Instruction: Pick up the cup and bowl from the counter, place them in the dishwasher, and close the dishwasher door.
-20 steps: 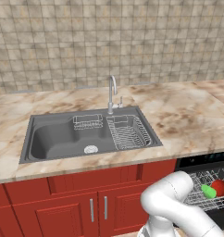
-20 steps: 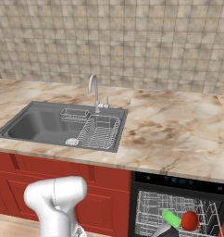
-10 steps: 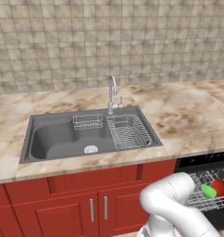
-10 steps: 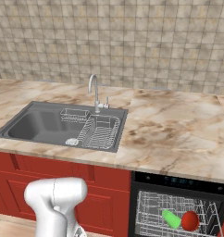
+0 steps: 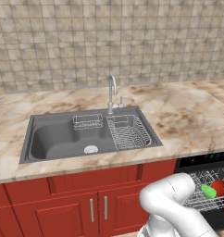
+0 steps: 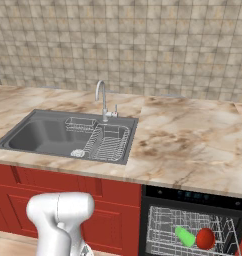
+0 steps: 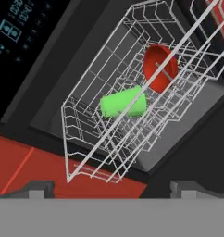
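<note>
Nothing among the kitchen things has shifted since the earlier pictures; only the white arm's elbow has moved slightly and the gripper has moved away from the cup. The counter [image 6: 193, 145] runs above the dishwasher [image 6: 193, 220], which stands open with its white wire rack [image 7: 114, 139] pulled out. On that rack the cup [image 7: 123, 103] lies on its side, and the bowl [image 7: 160, 67] stands tilted on edge just beside it, farther from the rack's front corner. From the right base view the cup [image 6: 185, 236] and bowl [image 6: 205, 239] sit side by side in the rack. The gripper [image 7: 111, 189] shows only its two dark tips, spread wide apart with nothing between them.
</note>
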Controlling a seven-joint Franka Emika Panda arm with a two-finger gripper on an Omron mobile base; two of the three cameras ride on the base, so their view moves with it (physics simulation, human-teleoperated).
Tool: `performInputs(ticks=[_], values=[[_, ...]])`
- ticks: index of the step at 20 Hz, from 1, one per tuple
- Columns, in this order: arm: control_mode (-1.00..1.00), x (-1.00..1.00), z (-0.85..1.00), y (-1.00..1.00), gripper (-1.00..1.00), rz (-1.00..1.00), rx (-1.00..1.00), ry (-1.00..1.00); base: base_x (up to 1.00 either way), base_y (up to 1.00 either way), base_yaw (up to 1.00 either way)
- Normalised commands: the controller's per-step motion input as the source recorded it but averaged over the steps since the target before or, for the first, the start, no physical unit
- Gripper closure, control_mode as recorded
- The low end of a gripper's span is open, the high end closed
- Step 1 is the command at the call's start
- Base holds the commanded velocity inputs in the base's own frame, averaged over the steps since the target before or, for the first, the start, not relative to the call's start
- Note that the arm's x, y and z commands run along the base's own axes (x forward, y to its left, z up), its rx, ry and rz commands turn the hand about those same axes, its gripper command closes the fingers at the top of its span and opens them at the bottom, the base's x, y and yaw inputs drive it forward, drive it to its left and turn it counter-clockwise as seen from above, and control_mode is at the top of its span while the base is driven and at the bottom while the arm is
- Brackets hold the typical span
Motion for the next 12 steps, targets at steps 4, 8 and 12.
performInputs(ticks=[4,8,12], values=[[-1.00,-0.36,0.00,0.00,-1.00,0.00,0.01,-0.12,0.00,0.00,0.00],[-1.00,-0.51,0.00,0.00,-1.00,0.00,0.01,-0.14,0.00,0.00,0.00],[-1.00,-0.46,0.00,0.00,-1.00,0.00,0.02,-0.14,0.00,0.00,0.00]])
